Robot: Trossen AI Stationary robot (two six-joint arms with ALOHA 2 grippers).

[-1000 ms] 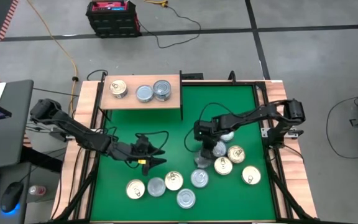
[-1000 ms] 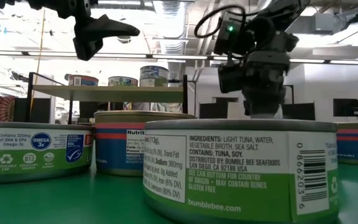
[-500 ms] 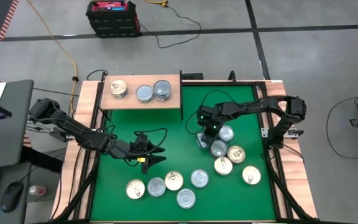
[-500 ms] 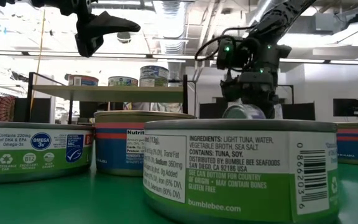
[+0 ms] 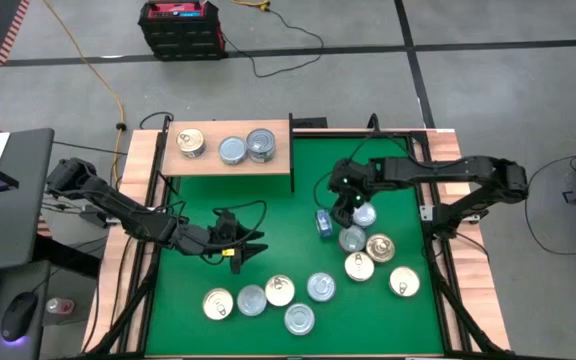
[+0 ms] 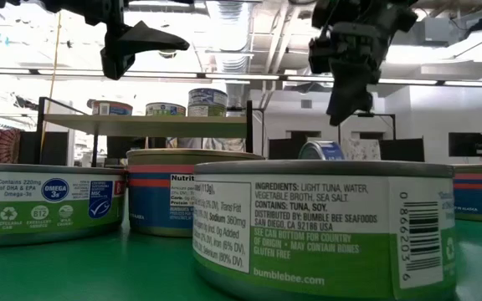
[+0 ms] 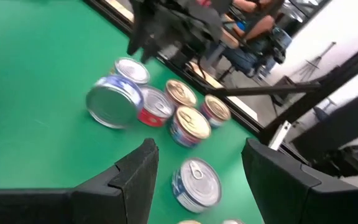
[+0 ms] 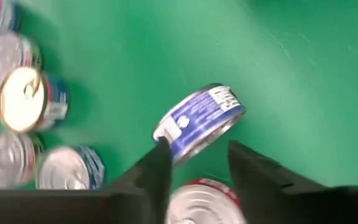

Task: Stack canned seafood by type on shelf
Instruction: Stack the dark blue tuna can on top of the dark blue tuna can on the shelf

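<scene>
Green mat (image 5: pixel 298 200) holds a blue-labelled tin (image 5: pixel 323 222) tipped on edge.

The shelf (image 5: pixel 230 165), a pale light-wood board, sits at the far left of the mat and carries three upright tins in a row: a gold-lidded tin (image 5: pixel 190 141) at left, a silver-lidded tin (image 5: pixel 232 150) in the middle, a two-high stack (image 5: pixel 260 143) at right; a blue-labelled tin (image 5: pixel 323 222) lies tipped on its edge mid-mat; beside it to the right a cluster of upright tins (image 5: pixel 366 250), gold and silver lids; five more tins (image 5: pixel 265 300) stand near the front edge.
</scene>
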